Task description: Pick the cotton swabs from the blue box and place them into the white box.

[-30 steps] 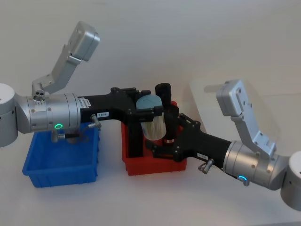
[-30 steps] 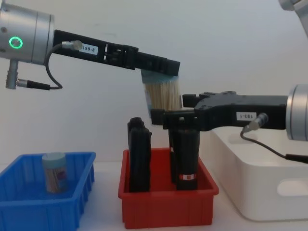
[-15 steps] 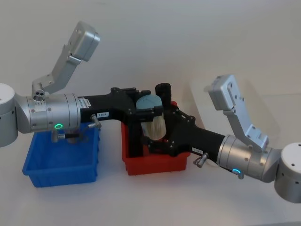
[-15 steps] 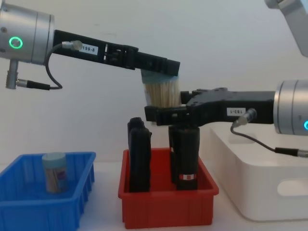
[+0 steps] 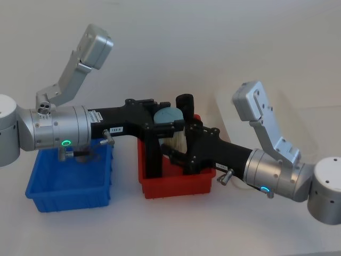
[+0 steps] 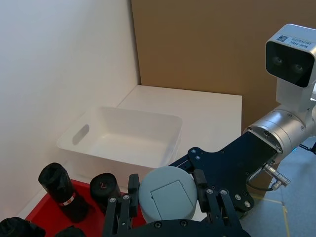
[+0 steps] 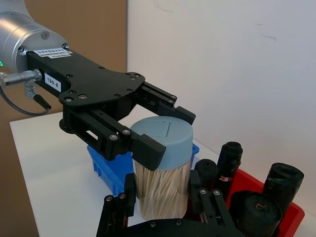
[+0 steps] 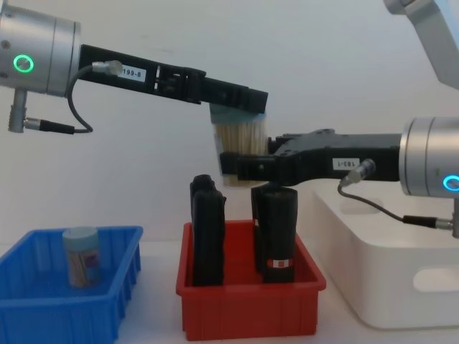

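**Clear, pale-blue-lidded cotton-swab jar (image 8: 239,140) held aloft over red plastic bin (image 8: 247,312)**

You had the left gripper (image 5: 168,118) reaching across from the robot's left, high above the white table (image 5: 160,229). Its jaws were clamped on the jar's lid, w/ one finger (image 7: 148,148) on each side. The jar hung lid-up and roughly upright, tan-and-white swab sticks showing thru the clear wall. It was well clear of the tall black cylinders (image 8: 276,233) standing upright in the red bin below.

Your right gripper (image 8: 240,168) sat on the opp. side, a bit lower, set round the jar's lower body just under the left gripper. You couldn't tell from any view whether it was gripping the jar or only set around it.

The right arm stretched out above the white box (image 8: 401,287), a large white plastic tub w/ rounded corners & an oval handle cutout. That tub sat close beside the red bin, on the robot's right.

On the robot's left of the red bin, near but apart from it, sat the blue box (image 8: 43,315), a bright blue ribbed plastic bin w/ low walls. A second jar (image 8: 80,256) of the same type stood upright inside it, lid on.
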You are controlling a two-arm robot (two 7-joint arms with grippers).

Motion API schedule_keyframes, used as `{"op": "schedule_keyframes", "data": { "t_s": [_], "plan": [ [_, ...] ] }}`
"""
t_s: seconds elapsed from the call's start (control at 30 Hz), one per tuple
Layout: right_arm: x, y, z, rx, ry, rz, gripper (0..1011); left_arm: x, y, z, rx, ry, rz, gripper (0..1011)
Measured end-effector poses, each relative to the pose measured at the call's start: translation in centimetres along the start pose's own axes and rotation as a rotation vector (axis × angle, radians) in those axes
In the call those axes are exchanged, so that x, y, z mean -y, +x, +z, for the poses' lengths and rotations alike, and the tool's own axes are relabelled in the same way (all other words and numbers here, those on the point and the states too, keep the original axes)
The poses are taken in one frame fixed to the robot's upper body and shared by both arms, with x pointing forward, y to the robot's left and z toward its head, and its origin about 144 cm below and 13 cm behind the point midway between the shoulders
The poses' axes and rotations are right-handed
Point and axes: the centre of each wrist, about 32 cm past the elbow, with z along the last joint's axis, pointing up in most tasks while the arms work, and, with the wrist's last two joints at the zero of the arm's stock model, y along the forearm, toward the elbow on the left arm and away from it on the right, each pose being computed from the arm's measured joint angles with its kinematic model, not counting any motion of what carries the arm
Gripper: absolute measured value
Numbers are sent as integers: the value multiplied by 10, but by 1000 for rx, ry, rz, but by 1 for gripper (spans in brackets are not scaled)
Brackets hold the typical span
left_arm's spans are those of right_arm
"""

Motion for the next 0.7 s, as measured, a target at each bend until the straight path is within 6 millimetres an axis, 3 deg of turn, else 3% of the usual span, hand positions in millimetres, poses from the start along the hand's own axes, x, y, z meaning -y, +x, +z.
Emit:
{"op": "schedule_keyframes", "data": {
  "t_s": [0.17, 0.53, 0.7],
  "plan": [
    [-1, 1, 0, 1, 1, -1, 622, 0, 0, 0, 0, 0, 1, 673],
    [-1, 3, 0, 1, 2, -12, 622, 0, 0, 0, 0, 0, -1, 982],
    [0, 4, -1, -1, 1, -24, 622, 0, 0, 0, 0, 0, -1, 1004]
  ]
}}
